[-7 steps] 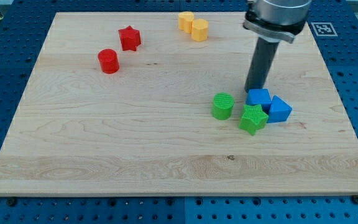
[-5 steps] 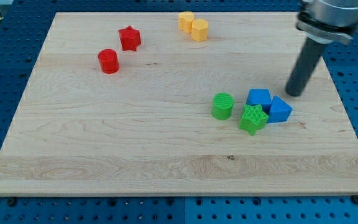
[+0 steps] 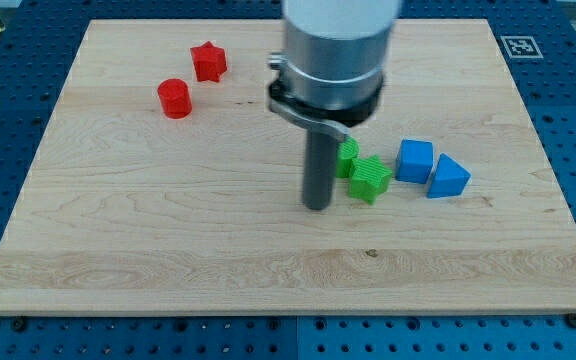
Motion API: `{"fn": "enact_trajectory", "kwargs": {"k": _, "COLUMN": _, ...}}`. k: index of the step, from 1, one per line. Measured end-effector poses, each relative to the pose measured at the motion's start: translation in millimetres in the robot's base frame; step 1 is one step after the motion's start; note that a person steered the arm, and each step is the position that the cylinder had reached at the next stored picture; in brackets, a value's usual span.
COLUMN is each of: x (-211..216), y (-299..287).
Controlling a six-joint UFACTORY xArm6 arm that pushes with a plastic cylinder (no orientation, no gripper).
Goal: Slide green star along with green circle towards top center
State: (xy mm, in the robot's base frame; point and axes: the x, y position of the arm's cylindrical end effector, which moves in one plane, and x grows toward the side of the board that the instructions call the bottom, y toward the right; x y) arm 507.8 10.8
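Six blocks show on the counter [image 3: 118,250], two of each colour. Two are green: the green star [image 3: 370,179] and the green circle [image 3: 347,157], both just right of my tip [image 3: 316,207]. Two are blue: a blue cube [image 3: 415,160] and a blue triangle [image 3: 448,177]. Two are red: a red star [image 3: 208,61] and a red cylinder [image 3: 173,98].
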Motion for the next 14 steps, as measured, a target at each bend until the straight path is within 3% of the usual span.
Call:
{"fn": "enact_trajectory", "kwargs": {"k": 1, "x": 5, "y": -6}}
{"fn": "enact_trajectory", "kwargs": {"k": 2, "x": 30, "y": 25}}
{"fn": "enact_trajectory", "kwargs": {"k": 4, "x": 22, "y": 110}}
{"fn": "enact_trajectory", "kwargs": {"k": 6, "x": -13, "y": 47}}
{"fn": "enact_trajectory", "kwargs": {"k": 10, "x": -55, "y": -4}}
{"fn": "enact_trajectory", "kwargs": {"k": 12, "x": -70, "y": -7}}
{"fn": "enact_trajectory", "kwargs": {"k": 14, "x": -100, "y": 46}}
